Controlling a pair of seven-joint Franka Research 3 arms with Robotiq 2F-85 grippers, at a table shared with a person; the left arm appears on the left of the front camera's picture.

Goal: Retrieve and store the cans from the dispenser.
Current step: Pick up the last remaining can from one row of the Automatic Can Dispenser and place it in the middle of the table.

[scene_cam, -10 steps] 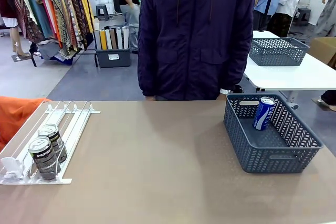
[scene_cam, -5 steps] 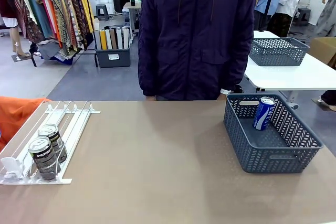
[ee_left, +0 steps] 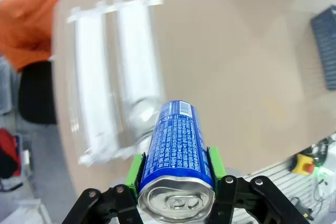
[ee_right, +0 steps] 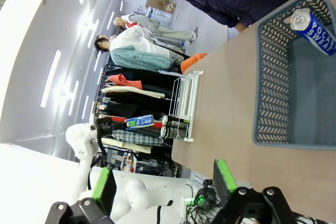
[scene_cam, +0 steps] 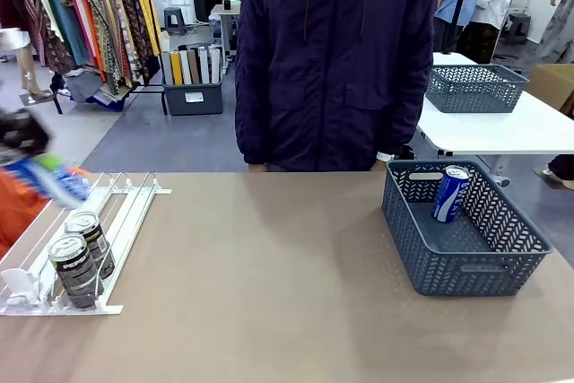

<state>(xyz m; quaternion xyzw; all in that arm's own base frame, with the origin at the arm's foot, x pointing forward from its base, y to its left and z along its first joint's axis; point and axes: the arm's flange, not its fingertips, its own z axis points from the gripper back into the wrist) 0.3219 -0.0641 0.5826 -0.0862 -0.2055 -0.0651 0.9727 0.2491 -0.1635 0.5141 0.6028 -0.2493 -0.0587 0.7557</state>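
The white wire dispenser [scene_cam: 117, 213] lies at the table's left with two dark cans [scene_cam: 81, 257] at its low end. Above its far end my left gripper [scene_cam: 27, 145] shows as a blur, shut on a blue can [scene_cam: 56, 181]. In the left wrist view my left gripper [ee_left: 177, 167] clamps that blue can [ee_left: 177, 140] between its green pads, high over the blurred dispenser [ee_left: 115, 72]. My right gripper [ee_right: 163, 182] is open with nothing between its fingers. From there I see the dispenser [ee_right: 186, 98] and the held blue can [ee_right: 139, 121] far off.
A dark grey basket [scene_cam: 484, 262] stands at the table's right with one blue can [scene_cam: 450, 193] leaning inside. A person in a dark jacket [scene_cam: 336, 60] stands at the far edge. Orange cloth [scene_cam: 18, 208] lies left of the dispenser. The table's middle is bare.
My left gripper with the blue can has come into the front view at the upper left, above the dispenser. The cans on the rack and the basket have not moved.
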